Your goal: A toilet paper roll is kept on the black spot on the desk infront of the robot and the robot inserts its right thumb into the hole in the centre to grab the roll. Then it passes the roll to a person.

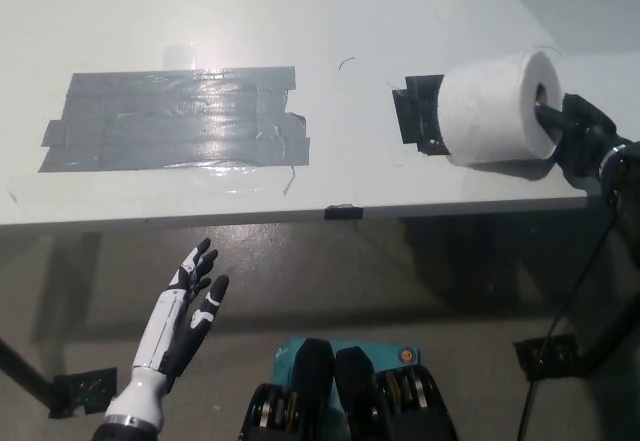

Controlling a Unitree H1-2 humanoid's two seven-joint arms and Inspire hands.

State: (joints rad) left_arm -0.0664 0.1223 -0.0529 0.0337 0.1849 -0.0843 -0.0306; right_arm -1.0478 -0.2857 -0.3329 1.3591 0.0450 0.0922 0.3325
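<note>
Nearest the camera, below the desk's front edge, the robot's white left hand [185, 306] rests in the air with its fingers spread, holding nothing. It is well apart from the work on the other side.

Further out, the flat white desk [250, 11] fills the upper view. A wide patch of grey tape strips [175, 121] lies on it, ahead of the left hand and well clear of the right.

At the far right, the robot's black right hand [580, 136] holds the white, cylindrical toilet paper roll [495, 109]. The roll is tipped on its side, its open end facing the hand, and a black digit goes into the dark central hole. Whether the other fingers press the outside of the roll cannot be told from here. The roll sits just beside the hand, toward the desk's middle, apparently raised off the surface, with its shadow beneath it. Beside the roll, on the side away from the hand, the black square spot [418, 111] marking its start place is now uncovered.

The roll is probably light and soft, its paper layers easy to dent, so a hard squeeze would likely crush it. The stiffer inner tube looks the best place to grip, though a roll hung on one digit may swing or slide off.

The desk's front edge runs just below the hand and its right side runs on out of view. Open space lies beyond the front edge, giving room to carry the roll outward to a person; no person is in view
</note>
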